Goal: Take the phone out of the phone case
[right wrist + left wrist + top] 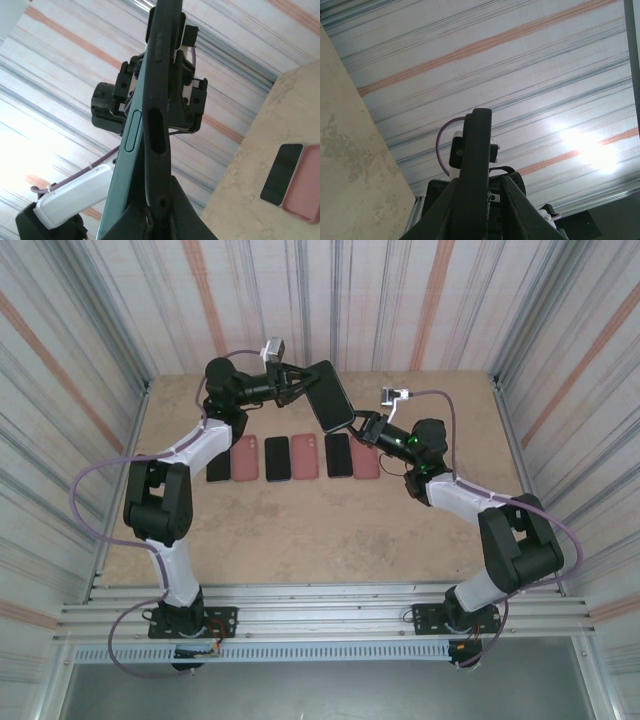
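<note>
the dark case (pixel 332 398) hangs in the air over the far middle of the table (pixel 300 530), slanting between the two arms. the left gripper (pixel 305 385) is at its upper far end and the right gripper (pixel 362 423) at its lower near end. in the right wrist view the case (pixel 160 75) shows edge-on, with a slot cut in its side. a teal phone (pixel 127 165) with a long side button lies against the case's left face. the two sit close at the far end and spread apart toward the camera, so the phone looks partly out of the case. the right gripper (pixel 152 220) is closed tight at the bottom of that view on the case's near end. whether it also pinches the phone i cannot tell. in the left wrist view the left gripper (pixel 481 182) has its fingers (pixel 447 212) on either side of the case (pixel 476 145), which stands edge-on between them. its jaws are narrow, with a slim gap on one side, and i cannot tell if they press the case. on the table below, a row runs left to right: black phones (pixel 277 458) alternate with pink cases (pixel 304 455), lying flat just beside one another.
</note>
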{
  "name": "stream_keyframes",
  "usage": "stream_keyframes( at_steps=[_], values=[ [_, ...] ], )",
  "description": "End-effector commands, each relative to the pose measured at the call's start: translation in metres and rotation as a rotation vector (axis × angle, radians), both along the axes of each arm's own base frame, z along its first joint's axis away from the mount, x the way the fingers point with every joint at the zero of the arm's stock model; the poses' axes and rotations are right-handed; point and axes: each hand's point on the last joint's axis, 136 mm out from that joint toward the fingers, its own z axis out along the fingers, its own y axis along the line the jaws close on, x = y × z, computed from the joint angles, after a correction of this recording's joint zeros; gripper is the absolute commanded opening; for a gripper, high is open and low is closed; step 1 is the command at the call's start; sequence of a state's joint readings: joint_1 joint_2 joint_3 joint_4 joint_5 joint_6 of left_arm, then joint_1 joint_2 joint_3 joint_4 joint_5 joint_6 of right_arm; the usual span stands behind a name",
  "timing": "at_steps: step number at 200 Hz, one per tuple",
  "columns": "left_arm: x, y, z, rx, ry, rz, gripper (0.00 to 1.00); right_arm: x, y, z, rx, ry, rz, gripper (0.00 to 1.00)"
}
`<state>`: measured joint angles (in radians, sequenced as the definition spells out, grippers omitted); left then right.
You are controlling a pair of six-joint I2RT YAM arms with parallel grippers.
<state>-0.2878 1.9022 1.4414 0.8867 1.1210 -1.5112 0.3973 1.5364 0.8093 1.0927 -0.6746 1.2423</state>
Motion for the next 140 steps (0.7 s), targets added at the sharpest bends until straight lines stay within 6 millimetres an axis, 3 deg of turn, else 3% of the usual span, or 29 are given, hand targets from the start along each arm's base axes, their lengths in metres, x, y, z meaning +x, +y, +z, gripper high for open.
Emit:
stream_keyframes(
  at_steps=[1, 27, 58, 121, 140],
  values=[
    [0.001, -0.001, 0.005, -0.001, -0.049, 0.002, 0.27, 0.002, -0.003, 0.014, 0.086, -0.026, -0.028, 0.03],
    [0.004, 0.003, 0.007, 0.007, -0.058, 0.009, 0.34, 0.004, 0.000, 0.012, 0.094, -0.017, -0.033, 0.02],
    [0.005, 0.006, 0.005, 0.047, -0.071, 0.023, 0.56, 0.010, -0.001, 0.011, 0.110, -0.014, -0.062, 0.01],
    [0.008, 0.011, 0.003, 0.090, -0.049, 0.064, 0.83, 0.028, -0.006, 0.019, 0.203, -0.064, -0.156, 0.00],
    [0.008, 0.016, 0.002, 0.100, -0.042, 0.094, 0.86, 0.036, -0.002, 0.022, 0.213, -0.078, -0.179, 0.00]
  ],
)
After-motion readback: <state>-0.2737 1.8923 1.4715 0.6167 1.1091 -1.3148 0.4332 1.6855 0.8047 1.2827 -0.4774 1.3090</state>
